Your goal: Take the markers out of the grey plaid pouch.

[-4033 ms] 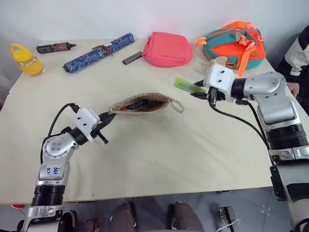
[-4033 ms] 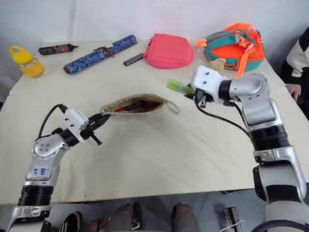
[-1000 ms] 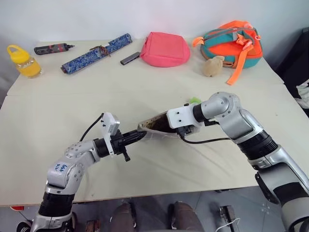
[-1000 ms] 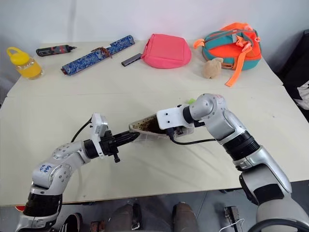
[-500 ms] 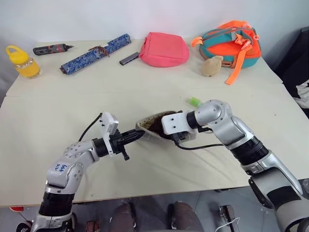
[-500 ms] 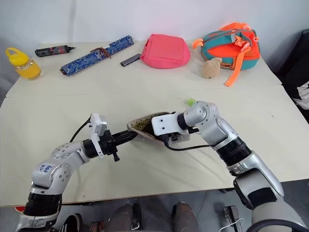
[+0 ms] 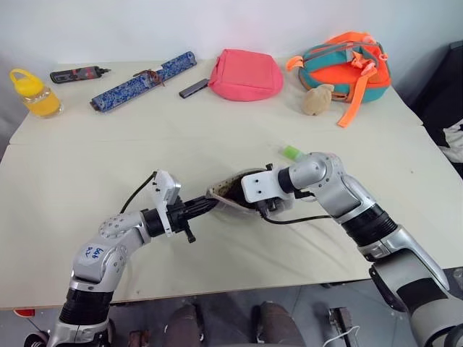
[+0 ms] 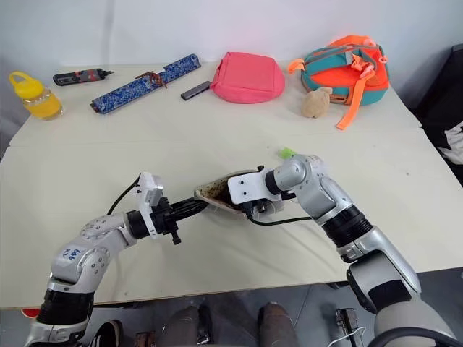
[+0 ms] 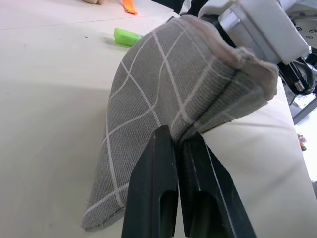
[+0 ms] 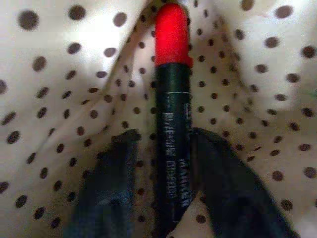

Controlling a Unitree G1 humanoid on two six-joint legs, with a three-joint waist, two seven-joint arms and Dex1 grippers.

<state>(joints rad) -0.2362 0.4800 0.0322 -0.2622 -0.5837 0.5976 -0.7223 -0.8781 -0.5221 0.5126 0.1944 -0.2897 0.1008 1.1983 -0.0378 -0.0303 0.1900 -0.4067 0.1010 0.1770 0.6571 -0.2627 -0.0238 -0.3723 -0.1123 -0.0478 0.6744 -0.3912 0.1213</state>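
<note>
The grey plaid pouch (image 7: 230,189) is held off the table by its edge, mouth open, its dotted tan lining (image 10: 59,74) showing. My left gripper (image 9: 178,148) is shut on the pouch's fabric edge (image 9: 163,89). My right gripper (image 10: 166,136) reaches into the mouth from the right. Its fingers (image 10: 111,178) close on either side of a dark marker with a red end (image 10: 172,89). A second marker with a green end (image 7: 291,152) lies on the table just behind the right wrist.
Along the far edge stand a yellow bottle (image 7: 32,90), a black-and-red tool (image 7: 76,73), a blue patterned roll (image 7: 145,79), a small dark bar (image 7: 195,88), a pink pouch (image 7: 246,74), a plush toy (image 7: 317,101) and an orange-teal backpack (image 7: 347,61).
Four seconds ago my right gripper held the green-ended marker out to the right; that marker now lies on the table. The right hand has since entered the pouch and sunk a good way. The left arm moved too.
</note>
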